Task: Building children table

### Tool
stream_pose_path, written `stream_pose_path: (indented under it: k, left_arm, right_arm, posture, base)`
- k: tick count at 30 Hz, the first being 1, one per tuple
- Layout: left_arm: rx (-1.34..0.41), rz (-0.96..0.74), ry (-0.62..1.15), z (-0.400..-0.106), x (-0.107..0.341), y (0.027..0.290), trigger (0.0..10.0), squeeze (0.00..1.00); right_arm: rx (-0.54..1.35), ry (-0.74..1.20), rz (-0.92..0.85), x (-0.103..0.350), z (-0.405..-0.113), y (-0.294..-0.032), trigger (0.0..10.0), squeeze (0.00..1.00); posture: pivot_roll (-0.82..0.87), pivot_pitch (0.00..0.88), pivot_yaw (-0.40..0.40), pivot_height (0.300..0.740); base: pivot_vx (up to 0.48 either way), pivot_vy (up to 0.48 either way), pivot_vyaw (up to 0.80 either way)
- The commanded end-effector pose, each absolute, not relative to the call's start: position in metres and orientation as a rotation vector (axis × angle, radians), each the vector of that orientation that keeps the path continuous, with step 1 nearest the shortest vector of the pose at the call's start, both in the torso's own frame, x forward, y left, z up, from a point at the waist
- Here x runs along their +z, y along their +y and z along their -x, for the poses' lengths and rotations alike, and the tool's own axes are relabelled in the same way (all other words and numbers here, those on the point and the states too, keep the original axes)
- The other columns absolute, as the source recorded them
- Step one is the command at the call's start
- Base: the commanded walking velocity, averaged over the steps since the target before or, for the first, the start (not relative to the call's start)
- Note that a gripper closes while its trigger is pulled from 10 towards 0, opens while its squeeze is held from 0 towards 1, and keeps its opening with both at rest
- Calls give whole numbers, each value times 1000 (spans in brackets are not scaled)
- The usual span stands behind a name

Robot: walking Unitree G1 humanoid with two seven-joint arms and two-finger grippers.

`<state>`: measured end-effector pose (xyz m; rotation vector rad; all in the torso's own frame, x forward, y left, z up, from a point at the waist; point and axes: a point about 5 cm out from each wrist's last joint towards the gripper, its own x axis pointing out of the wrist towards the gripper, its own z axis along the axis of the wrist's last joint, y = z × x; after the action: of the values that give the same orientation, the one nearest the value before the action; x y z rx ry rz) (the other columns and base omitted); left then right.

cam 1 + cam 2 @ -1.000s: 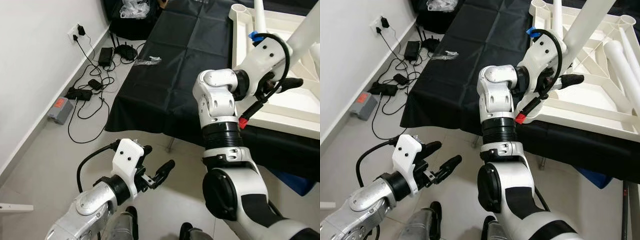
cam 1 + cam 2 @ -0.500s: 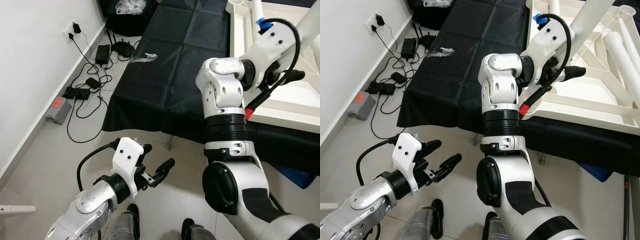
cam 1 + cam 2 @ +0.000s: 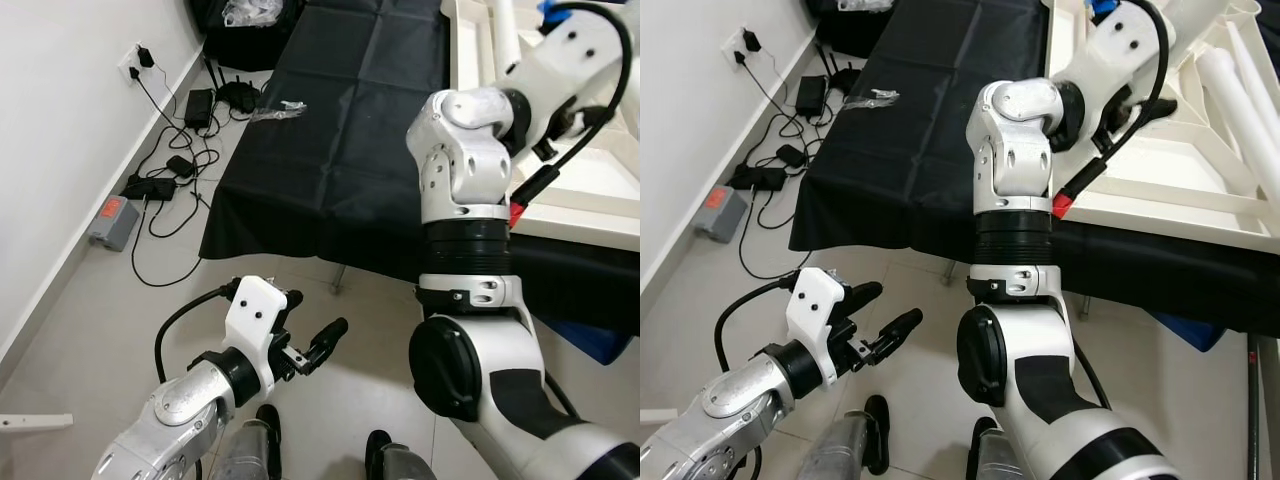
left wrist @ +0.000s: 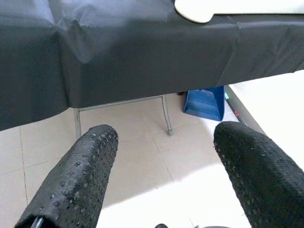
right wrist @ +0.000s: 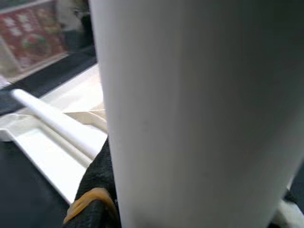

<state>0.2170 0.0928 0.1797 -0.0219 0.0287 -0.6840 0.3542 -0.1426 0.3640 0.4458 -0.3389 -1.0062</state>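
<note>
Leg-fitting step, by my read: my right gripper (image 3: 1155,100) is up over the upturned white tabletop (image 3: 1160,170), which lies underside-up on the black-draped work table (image 3: 340,120) at the far right. The right wrist view has a fat white table leg (image 5: 199,114) running straight along my black fingers (image 5: 97,175), pressed against them, so I take it I'm clamped on that leg; in the right eye view the same white tube (image 3: 1195,15) rises from the gripper out the top of frame. A second loose leg (image 3: 1240,95) lies across the tabletop's ribs further right. Left gripper (image 3: 315,345) hangs idle, low and near, over the floor tiles (image 3: 120,310), jaws spread wide with nothing between them; its wrist view looks under the draped table to a blue box (image 4: 205,102). Next move, as I judge it: get the leg's lower end square over a corner socket on the underside, then push or twist it home. Can't see the socket or the leg's tip from here, so alignment is the risk. Cables and a power strip (image 3: 112,220) by the left wall, well clear.
</note>
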Motion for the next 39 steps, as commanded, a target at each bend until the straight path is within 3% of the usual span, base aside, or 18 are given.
stream_pose_path:
  k: [1, 2, 3, 4, 8, 15, 19, 22, 29, 33, 39]
  left_arm:
    - [-687, 30, 43, -216, 175, 91, 10000, 0]
    - [-687, 30, 43, -216, 175, 91, 10000, 0]
    - [-687, 29, 36, -218, 176, 91, 10000, 0]
    - [-687, 29, 31, -219, 177, 90, 10000, 0]
    - [-687, 29, 28, -219, 178, 90, 10000, 0]
    - [-646, -14, -13, -230, 191, 91, 10000, 0]
    - [-620, -103, -66, -241, 206, 90, 10000, 0]
    - [-605, -155, -109, -251, 220, 90, 10000, 0]
    - [-611, -220, -100, -256, 222, 89, 10000, 0]
    - [-549, -314, -84, -265, 216, 87, 10000, 0]
    - [-433, -318, -70, -281, 215, 89, 10000, 0]
  right_arm:
    - [-823, -428, -541, 364, -354, -138, 10000, 0]
    - [-823, -428, -541, 364, -354, -138, 10000, 0]
    - [-526, -558, -680, 366, -354, -133, 10000, 0]
    - [-474, -574, -668, 363, -354, -133, 10000, 0]
    - [-459, -574, -647, 361, -355, -133, 10000, 0]
    - [-216, -491, -577, 336, -359, -129, 10000, 0]
    - [-7, -451, -480, 322, -364, -123, 10000, 0]
    - [161, -288, -391, 293, -370, -114, 10000, 0]
    - [260, -172, -343, 277, -369, -109, 10000, 0]
    - [326, -128, -361, 274, -365, -103, 10000, 0]
    - [383, -142, -398, 287, -362, -97, 10000, 0]
  posture:
    - [190, 334, -6, 740]
    - [190, 334, -6, 740]
    - [189, 334, -6, 740]
    - [186, 333, -5, 740]
    - [186, 333, -5, 740]
    - [180, 335, -12, 740]
    - [177, 334, -15, 740]
    - [172, 332, -15, 740]
    - [170, 332, -16, 740]
    - [169, 335, -15, 740]
    - [161, 340, -17, 740]
  base:
    - [0, 0, 0]
    - [0, 0, 0]
    - [0, 0, 0]
    - [0, 0, 0]
    - [0, 0, 0]
    - [0, 0, 0]
    - [0, 0, 0]
    - [0, 0, 0]
    - [0, 0, 0]
    - [0, 0, 0]
    - [0, 0, 0]
